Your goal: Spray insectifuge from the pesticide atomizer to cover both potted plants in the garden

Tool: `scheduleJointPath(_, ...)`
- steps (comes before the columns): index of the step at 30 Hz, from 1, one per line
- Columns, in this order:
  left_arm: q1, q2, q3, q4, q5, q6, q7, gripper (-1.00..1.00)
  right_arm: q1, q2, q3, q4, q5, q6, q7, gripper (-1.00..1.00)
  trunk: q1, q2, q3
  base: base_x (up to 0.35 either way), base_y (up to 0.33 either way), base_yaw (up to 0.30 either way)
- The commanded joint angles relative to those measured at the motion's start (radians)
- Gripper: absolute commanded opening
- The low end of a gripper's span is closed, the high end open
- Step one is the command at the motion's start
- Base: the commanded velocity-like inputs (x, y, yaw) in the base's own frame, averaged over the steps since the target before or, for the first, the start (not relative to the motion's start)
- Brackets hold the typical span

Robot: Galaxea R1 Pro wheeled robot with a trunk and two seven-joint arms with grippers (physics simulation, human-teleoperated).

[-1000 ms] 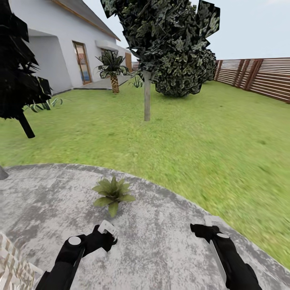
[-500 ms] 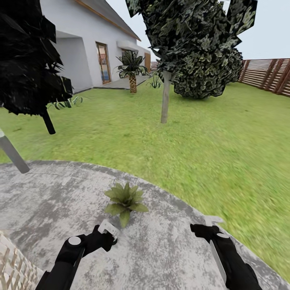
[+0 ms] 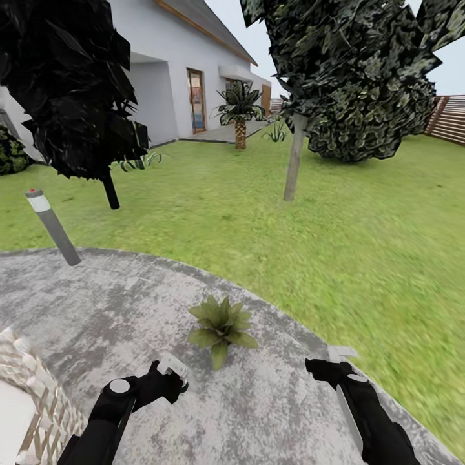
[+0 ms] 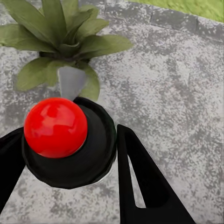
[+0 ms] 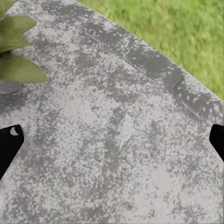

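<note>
Everything in the head view has slid to the right, so the camera has turned left. The arms sit at the same spots in the picture.

The green lawn (image 3: pixel 336 226) lies ahead of both grippers, close to the right one. The round stone patio (image 3: pixel 129 303) is under them. A grey lamp post (image 3: pixel 53 226) now stands at the patio edge, well off from the left gripper (image 3: pixel 169 378).

One potted plant (image 3: pixel 221 326) sits just in front of the left gripper, near its tip. The left gripper is squeezed around the pesticide atomizer (image 3: pixel 173 363); I think the black top with a red ball is its head. The right gripper (image 3: pixel 326 368) has its fingers spread wide and holds nothing.

So the pick-up looks done. I see no spray on the leaves, so both plants seem left to do.
</note>
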Motion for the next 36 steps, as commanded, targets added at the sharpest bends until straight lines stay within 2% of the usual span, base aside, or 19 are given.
scheduleJointPath(1,-0.001,-0.001,0.003,-0.001,-0.006,0.004,-0.009,-1.00,0.000,0.000,-0.002,-0.002,0.008,0.006,0.005,1.00,0.000,0.000,-0.001,0.329,0.000,0.258)
scheduleJointPath(10,-0.001,-0.001,0.003,-0.001,-0.006,0.004,-0.009,-1.00,0.000,-0.001,-0.003,-0.008,0.008,0.006,0.005,1.00,0.000,0.000,-0.001,0.170,0.000,0.128)
scheduleJointPath(15,-0.001,-0.001,0.003,-0.001,-0.006,0.004,-0.009,-1.00,0.000,-0.001,-0.004,-0.136,0.007,0.007,0.006,1.00,0.000,0.000,-0.001,0.093,-0.044,0.004)
scheduleJointPath(18,-0.001,-0.001,0.004,-0.001,-0.006,0.004,-0.009,-1.00,0.000,-0.001,-0.005,-0.166,0.006,0.007,0.006,1.00,0.000,0.000,-0.001,0.230,-0.175,0.000)
scheduleJointPath(25,0.000,-0.001,0.009,-0.001,-0.006,0.004,-0.009,-1.00,0.000,0.000,-0.005,-0.172,0.006,0.007,0.006,1.00,0.000,0.000,-0.001,0.204,-0.160,0.000)
scheduleJointPath(36,0.004,-0.001,0.010,-0.003,-0.006,0.004,-0.009,-1.00,0.000,0.000,-0.005,-0.174,0.006,0.007,0.006,1.00,0.000,0.000,-0.001,0.011,-0.009,0.000)
